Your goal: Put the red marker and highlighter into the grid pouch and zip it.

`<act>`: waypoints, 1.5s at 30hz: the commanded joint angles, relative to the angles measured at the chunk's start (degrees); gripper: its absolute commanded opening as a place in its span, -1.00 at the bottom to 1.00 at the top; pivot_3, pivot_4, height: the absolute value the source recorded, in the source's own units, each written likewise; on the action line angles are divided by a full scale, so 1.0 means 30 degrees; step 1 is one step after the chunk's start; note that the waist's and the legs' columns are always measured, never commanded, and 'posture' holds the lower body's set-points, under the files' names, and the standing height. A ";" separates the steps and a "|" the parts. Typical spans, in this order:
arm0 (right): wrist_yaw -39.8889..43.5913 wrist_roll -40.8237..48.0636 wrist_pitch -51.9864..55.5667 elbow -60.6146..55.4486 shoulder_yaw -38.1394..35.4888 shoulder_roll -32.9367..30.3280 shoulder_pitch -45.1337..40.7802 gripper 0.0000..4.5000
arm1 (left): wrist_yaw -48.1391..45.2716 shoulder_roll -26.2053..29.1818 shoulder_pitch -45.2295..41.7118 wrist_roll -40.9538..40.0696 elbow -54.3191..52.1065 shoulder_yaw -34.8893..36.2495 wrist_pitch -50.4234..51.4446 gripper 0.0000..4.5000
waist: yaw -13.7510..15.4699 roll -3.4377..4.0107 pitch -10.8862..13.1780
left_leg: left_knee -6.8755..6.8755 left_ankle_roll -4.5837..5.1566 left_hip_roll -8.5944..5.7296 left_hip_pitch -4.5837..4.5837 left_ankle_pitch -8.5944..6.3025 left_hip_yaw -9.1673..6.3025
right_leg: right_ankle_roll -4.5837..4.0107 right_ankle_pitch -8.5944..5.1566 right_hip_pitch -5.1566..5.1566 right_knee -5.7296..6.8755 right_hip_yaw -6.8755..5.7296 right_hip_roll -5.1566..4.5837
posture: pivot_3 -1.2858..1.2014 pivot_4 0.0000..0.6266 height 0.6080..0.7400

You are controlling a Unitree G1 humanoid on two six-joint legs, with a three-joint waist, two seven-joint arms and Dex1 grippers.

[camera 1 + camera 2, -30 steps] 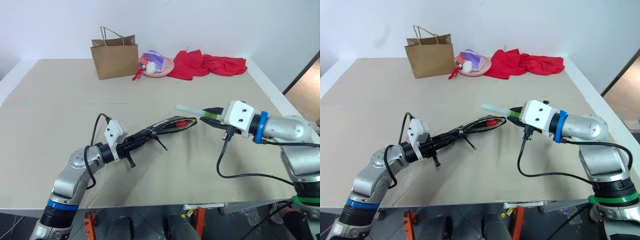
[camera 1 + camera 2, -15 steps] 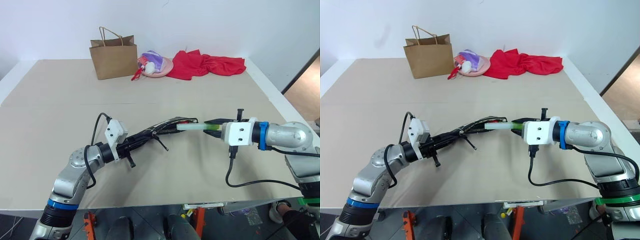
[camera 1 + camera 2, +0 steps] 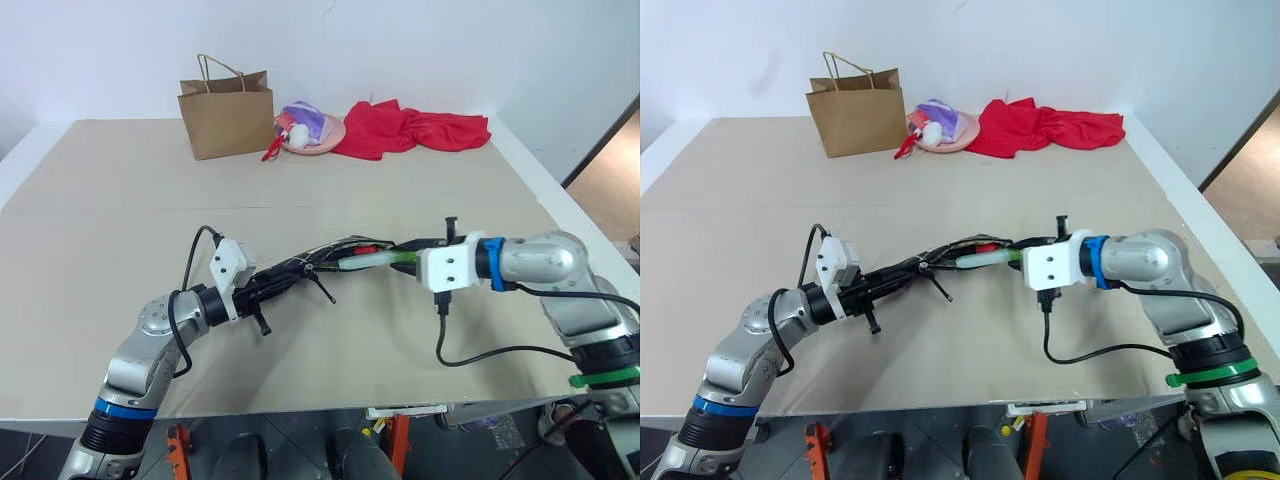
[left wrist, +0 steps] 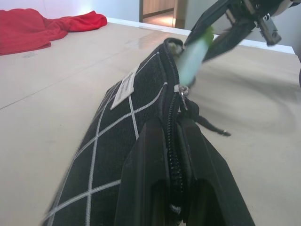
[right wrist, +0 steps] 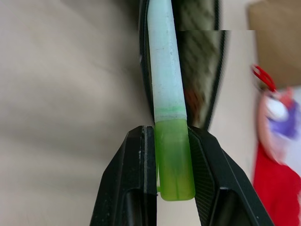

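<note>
Nearest to you, your left gripper [image 4: 171,188] is clamped tight on the closed end of the flat black fabric grid pouch [image 3: 300,268] with white grid lines. Its two black fingers [image 4: 146,174] pinch the zipper seam between them and hold the pouch up off the tan table [image 3: 120,220]. The pouch runs away from that gripper toward your right hand, with its small white label [image 4: 123,87] on the side panel and its dark cord pull [image 3: 322,287] hanging loose below the zipper.

At the pouch's far end the mouth gapes open. You can see the bright red end of the slim red marker [image 3: 366,249] inside that mouth.

Your right gripper [image 5: 171,160] has its fingers [image 5: 138,179] drawn narrow around the bright green end of the short, chunky highlighter [image 5: 165,94], gripping it from both sides. The pale mint-blue end points away from the gripper and reaches into the open mouth of the pouch, tilted slightly downward. In the head view the highlighter [image 3: 372,259] bridges the gap between your right gripper [image 3: 408,258] and the pouch opening.

Well beyond, near the far edge of the table, a brown paper bag [image 3: 228,112] with handles stands upright. Just beside it sits a pink plate [image 3: 325,138] holding a purple and white soft toy [image 3: 303,121], and next to that lies a crumpled red cloth [image 3: 415,128].
</note>
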 commanded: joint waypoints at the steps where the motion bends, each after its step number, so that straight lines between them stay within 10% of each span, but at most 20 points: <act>1: 0.0565 -0.0177 0.0669 -0.0703 0.0606 0.0628 -0.1162 -0.69 | -0.0169 0.0052 -0.0551 -0.0137 -0.0135 0.0162 -0.0207 -1.00 | 0.0005 0.0000 0.0000 | 0.0000 0.0000 0.0000 0.0000 0.0000 0.0003 | -0.0002 0.0001 0.0000 0.0000 0.0002 -0.0001 | 0.03 -0.52 1.00; 37: 0.1234 -0.0058 0.3548 -0.0383 0.2101 0.4289 -0.3664 -0.69 | -0.0517 -0.0026 -0.0725 0.0049 0.0166 0.0118 -0.0460 -1.00 | -0.0009 0.0000 0.0000 | 0.0000 0.0000 -0.0003 -0.0012 0.0000 -0.0013 | -0.0013 0.0004 -0.0009 0.0006 -0.0020 -0.0002 | 0.03 -0.52 1.00; 45: 0.0673 -0.0467 0.2588 0.0824 0.1331 0.3926 -0.4034 0.86 | -0.0299 -0.0126 -0.0443 0.0020 -0.0105 0.0191 -0.0367 -1.00 | 0.0019 -0.0001 0.0000 | 0.0000 -0.0001 0.0000 -0.0013 0.0000 -0.0039 | -0.0019 0.0005 -0.0003 0.0006 -0.0046 0.0001 | 0.03 -0.52 1.00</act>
